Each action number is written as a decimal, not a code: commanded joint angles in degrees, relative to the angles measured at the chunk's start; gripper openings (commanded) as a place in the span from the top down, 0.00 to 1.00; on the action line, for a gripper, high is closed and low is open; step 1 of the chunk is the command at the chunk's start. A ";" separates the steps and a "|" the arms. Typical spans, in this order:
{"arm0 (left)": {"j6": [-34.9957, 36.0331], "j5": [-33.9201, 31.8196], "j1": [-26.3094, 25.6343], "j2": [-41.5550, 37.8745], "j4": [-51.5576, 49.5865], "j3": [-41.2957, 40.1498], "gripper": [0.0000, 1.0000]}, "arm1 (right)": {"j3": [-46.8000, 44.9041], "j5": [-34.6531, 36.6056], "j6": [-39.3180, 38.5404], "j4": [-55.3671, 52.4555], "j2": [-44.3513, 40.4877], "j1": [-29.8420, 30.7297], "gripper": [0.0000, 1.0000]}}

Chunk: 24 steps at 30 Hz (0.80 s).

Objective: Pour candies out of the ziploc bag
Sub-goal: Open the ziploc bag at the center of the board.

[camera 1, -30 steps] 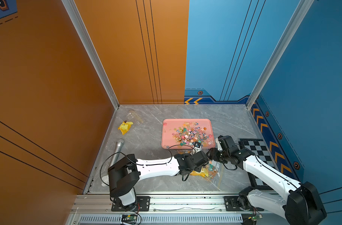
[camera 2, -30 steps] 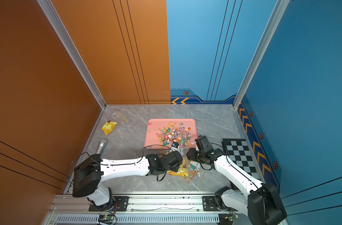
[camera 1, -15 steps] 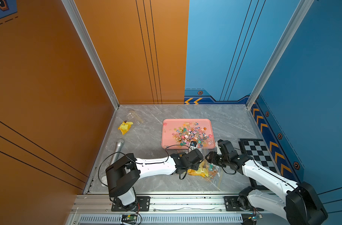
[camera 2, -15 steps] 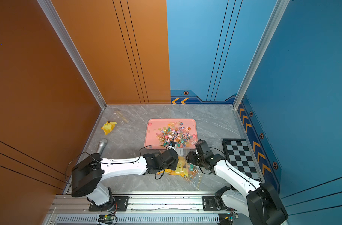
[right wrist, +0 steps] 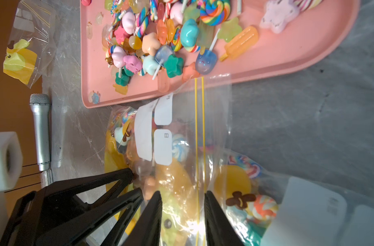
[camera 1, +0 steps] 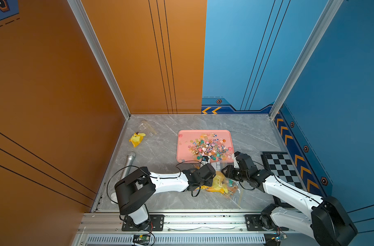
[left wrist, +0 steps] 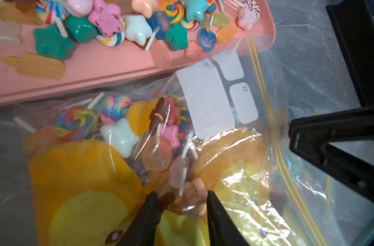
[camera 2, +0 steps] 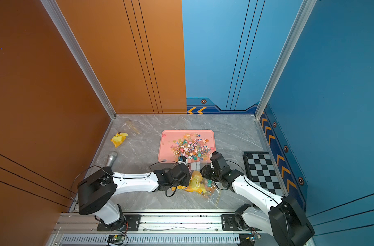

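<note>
The clear ziploc bag (camera 1: pixel 224 188) (camera 2: pixel 203 186) lies on the grey floor just in front of the pink tray (camera 1: pixel 183 149) (camera 2: pixel 166 149), its yellow-lined mouth touching the tray's rim. Candies (left wrist: pixel 118 134) and yellow plush pieces (left wrist: pixel 79 191) sit inside the ziploc bag (left wrist: pixel 267 149). A heap of candies (camera 1: pixel 209 147) (right wrist: pixel 160 42) covers the tray. My left gripper (camera 1: pixel 214 181) (left wrist: pixel 180 198) is part open over a lumpy fold of the bag. My right gripper (camera 1: pixel 224 173) (right wrist: pixel 183 198) is part open around the film beside the yellow zip line, close against the left fingers.
A small bag with a yellow toy (camera 1: pixel 137 138) lies at the back left. A silver microphone (camera 1: pixel 129 160) lies by the left wall. A checkerboard (camera 1: pixel 282 168) sits at the right under the right arm. Walls enclose three sides.
My right gripper has come down onto the bag next to the left one and its jaws have narrowed. The left gripper has shifted slightly.
</note>
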 commanded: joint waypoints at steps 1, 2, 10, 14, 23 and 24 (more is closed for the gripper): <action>-0.64 1.46 1.86 -1.05 -0.41 -2.49 0.61 | -0.89 -0.38 0.71 2.22 -0.72 0.51 0.66; -0.64 1.61 2.36 -1.33 -0.21 -3.12 0.61 | -0.89 -0.27 0.82 2.50 -0.74 0.57 0.67; 2.37 2.44 5.28 -3.55 -1.14 -4.42 0.67 | -0.94 0.07 0.77 3.05 -0.78 0.59 0.68; 6.28 0.14 2.12 -3.06 -6.30 1.84 0.60 | -1.12 1.59 0.78 2.39 -3.21 0.03 0.66; 7.70 -1.76 -2.30 -1.76 -9.98 10.08 0.54 | -1.11 7.29 -3.04 -9.73 -12.14 -6.23 0.64; 8.00 -1.95 -2.83 -1.46 -10.09 10.31 0.54 | -1.40 6.97 -3.68 -10.50 -12.32 -6.94 0.64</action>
